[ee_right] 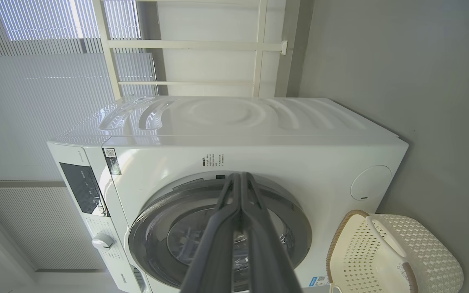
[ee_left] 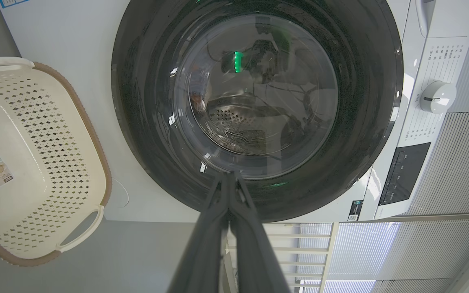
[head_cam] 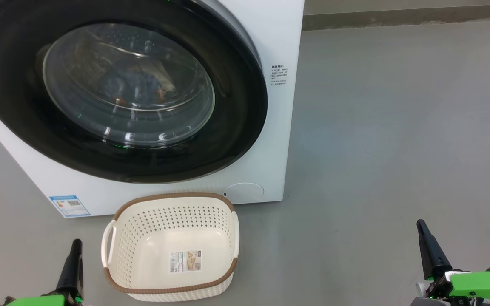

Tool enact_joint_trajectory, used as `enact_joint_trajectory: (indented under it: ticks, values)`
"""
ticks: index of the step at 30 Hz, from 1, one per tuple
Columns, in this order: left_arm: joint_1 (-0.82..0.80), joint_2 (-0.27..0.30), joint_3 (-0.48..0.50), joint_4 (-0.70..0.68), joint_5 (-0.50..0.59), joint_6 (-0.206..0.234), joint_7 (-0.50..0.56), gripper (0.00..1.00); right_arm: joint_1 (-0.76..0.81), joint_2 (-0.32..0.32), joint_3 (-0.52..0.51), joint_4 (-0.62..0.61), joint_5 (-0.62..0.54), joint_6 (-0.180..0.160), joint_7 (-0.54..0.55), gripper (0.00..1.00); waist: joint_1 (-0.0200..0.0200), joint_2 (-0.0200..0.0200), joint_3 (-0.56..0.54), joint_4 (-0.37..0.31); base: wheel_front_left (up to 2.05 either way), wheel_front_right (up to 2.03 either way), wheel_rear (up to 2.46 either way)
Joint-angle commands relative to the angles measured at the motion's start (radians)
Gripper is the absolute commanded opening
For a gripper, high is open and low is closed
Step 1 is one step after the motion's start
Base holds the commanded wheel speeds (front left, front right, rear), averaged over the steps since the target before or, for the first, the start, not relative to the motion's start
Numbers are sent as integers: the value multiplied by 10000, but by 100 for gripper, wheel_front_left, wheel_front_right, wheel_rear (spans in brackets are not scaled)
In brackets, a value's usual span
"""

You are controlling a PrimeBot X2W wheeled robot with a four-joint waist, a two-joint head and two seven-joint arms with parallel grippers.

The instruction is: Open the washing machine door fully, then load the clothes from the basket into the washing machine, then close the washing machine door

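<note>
Grippers closed and empty, door shut on the load

Left gripper [head_cam: 75,244] sits at the near left with its two dark fingers pressed together and nothing between them. The right gripper [head_cam: 421,225] sits at the near right, equally closed and empty. Both wrist views confirm it: each pair of fingers meets along its length and points towards the machine.

The washing machine [head_cam: 279,42] stands at the far left, and the washing machine door [head_cam: 121,127] looks closed against its front. Through the glass bowl the clothes [head_cam: 136,85] show as a blue bundle with orange-brown patches, lying inside the drum. The basket [head_cam: 172,196] is on the floor just in front of the machine, below the door, and holds only its label.

The door lies ahead of the left gripper, and ahead and to the left of the right gripper. The left one is clearly nearer, with the basket just to its right. The right one is well apart from both, across bare floor. The door is round, so it gives no long axis to line up with, and its rim is the part to meet.

Judging by how things lie, all three steps look finished. If the latch needed a confirming push, the left arm would have the shorter reach, straight ahead onto the black ring. I cannot tell from these views whether the latch is fully caught
</note>
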Motion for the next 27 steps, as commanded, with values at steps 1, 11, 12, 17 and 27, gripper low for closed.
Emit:
enact_joint_trajectory:
  ticks: [1,11,12,17,27]
  values:
    - [-397,126,353,-186,-24,-105,75,0,-413,-116,227,-244,40,-11,76,0,0,-1,0,0,0,0,0]
    - [-399,115,369,-186,-11,-105,88,0,-413,-116,227,-244,40,-11,76,0,0,-1,0,0,0,0,0]
    - [-399,114,370,-186,-10,-105,89,0,-413,-116,227,-244,40,-11,76,0,0,-1,0,0,0,0,0]
    - [-399,109,377,-186,-4,-105,95,0,-413,-116,227,-244,40,-11,76,0,0,-1,0,0,0,0,0]
    - [-400,100,390,-186,7,-105,105,0,-413,-116,227,-244,40,-11,76,0,0,-1,0,0,0,0,0]
